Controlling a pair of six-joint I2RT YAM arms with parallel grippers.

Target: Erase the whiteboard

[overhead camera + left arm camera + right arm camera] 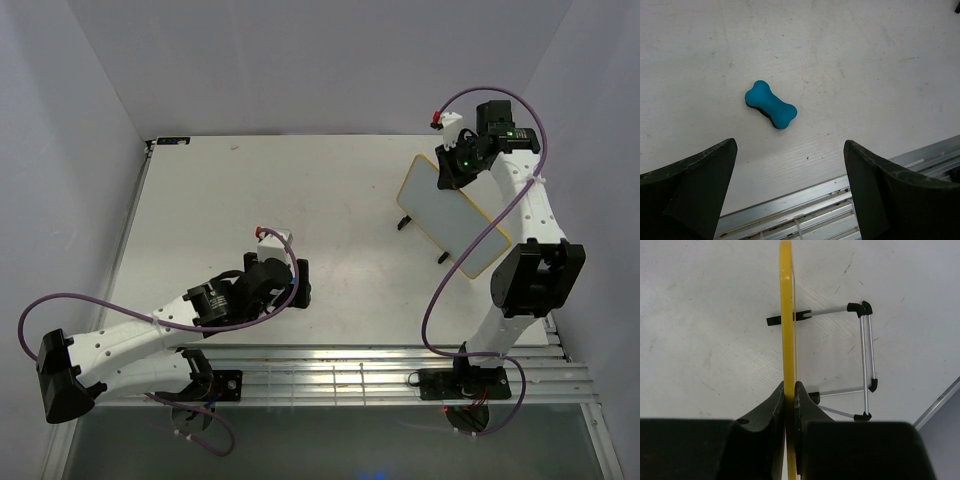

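The whiteboard (455,218) stands on the far right part of the surface (240,190), propped on its two small black feet (403,222) and turned at an angle, its face plain white inside the tan-yellow frame. The right fingers (447,175) are clenched on the board's top edge near its far corner. In the right wrist view the frame (785,310) runs edge-on as a thin yellow strip straight up the middle, pinched between the two dark right fingers (774,410), and a bent wire stand (864,355) with black corner pieces juts out behind the board to the right. Well apart from the board, the left fingers (297,282) hang over the near middle of the surface. They are spread wide (695,185) and grasp nothing. A teal bone-shaped eraser (771,104) lies flat on the surface just beyond them, roughly in line with the gap. Aluminium rails (815,212) run along the near edge below the fingers.
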